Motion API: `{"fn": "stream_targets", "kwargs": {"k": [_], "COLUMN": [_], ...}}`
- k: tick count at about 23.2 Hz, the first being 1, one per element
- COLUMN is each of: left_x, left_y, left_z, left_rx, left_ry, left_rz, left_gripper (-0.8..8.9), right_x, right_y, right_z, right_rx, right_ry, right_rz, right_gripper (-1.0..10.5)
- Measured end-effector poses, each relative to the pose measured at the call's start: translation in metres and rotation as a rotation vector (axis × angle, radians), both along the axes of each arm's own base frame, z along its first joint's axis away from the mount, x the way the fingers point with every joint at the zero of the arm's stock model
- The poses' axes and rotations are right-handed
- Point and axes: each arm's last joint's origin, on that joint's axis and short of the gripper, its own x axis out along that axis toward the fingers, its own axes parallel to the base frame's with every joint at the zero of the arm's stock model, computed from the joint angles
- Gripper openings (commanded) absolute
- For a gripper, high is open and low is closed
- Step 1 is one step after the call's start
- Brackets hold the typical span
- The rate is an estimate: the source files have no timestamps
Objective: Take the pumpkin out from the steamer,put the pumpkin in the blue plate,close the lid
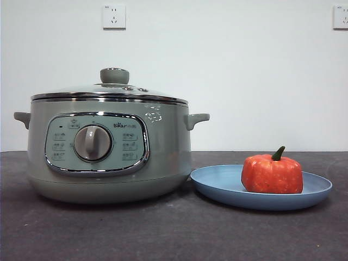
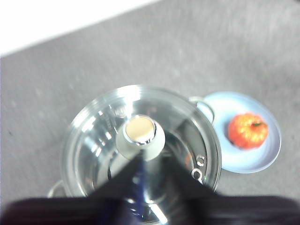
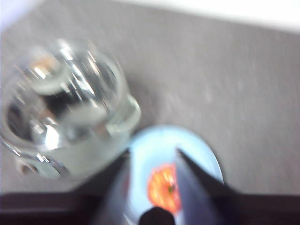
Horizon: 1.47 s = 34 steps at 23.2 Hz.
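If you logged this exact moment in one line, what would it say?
pumpkin: on blue plate | lid: on steamer | left gripper: above lid knob | right gripper: open, above pumpkin

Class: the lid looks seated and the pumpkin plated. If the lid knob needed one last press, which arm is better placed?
Probably left. Its claw hangs over the knob of the lid; the right claw hangs over the pumpkin.
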Motion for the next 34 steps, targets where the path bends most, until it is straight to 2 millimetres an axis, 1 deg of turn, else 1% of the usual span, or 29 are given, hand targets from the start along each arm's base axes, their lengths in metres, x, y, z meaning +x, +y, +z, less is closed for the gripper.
{"fn": "stream_targets", "kwargs": {"k": [1,3,5,6,8,10,12,15,19,30,31,34], "left_x": [-0.008,-0.024,-0.041,-0.05,-0.062,-0.067,-0.068,-0.07,-0.069,-0.071,-0.073,-0.09], "left_y": [0.004,0.01,0.018,0.023,0.03,0.033,0.033,0.034,0.034,0.035,0.036,0.05], "left_z": [-0.002,-0.017,-0.04,-0.054,-0.079,-0.09,-0.094,-0.102,-0.107,-0.106,-0.105,-0.097], "left_rx": [-0.01,-0.018,-0.035,-0.054,-0.072,-0.062,-0.051,-0.011,0.014,0.012,0.014,-0.016], "left_ry": [-0.018,-0.056,-0.103,-0.122,-0.13,-0.103,-0.059,0.022,0.073,0.065,0.05,-0.05], "left_rz": [-0.001,0.007,0.033,0.044,0.053,0.054,0.051,0.057,0.061,0.061,0.069,0.115], "left_gripper": [-0.08,-0.08,-0.08,-0.08,-0.08,-0.03,-0.03,-0.03,-0.03,-0.03,-0.03,-0.03], "right_x": [-0.005,-0.014,-0.021,-0.024,-0.029,-0.03,-0.03,-0.03,-0.03,-0.031,-0.031,-0.031], "right_y": [-0.002,-0.005,-0.008,-0.01,-0.013,-0.014,-0.014,-0.014,-0.014,-0.014,-0.014,-0.015], "right_z": [-0.004,-0.019,-0.04,-0.053,-0.069,-0.069,-0.068,-0.07,-0.071,-0.072,-0.072,-0.073], "right_rx": [0.031,0.081,0.093,0.095,0.117,0.143,0.176,0.179,0.177,0.173,0.173,0.17], "right_ry": [-0.039,-0.095,-0.129,-0.137,-0.121,-0.109,-0.108,-0.083,-0.067,-0.056,-0.056,-0.051], "right_rz": [0.003,0.002,-0.041,-0.057,-0.07,-0.082,-0.094,-0.102,-0.106,-0.108,-0.108,-0.108], "right_gripper": [-0.2,-0.2,-0.2,-0.2,-0.2,-0.2,-0.2,-0.2,-0.2,-0.2,-0.2,-0.2]}}
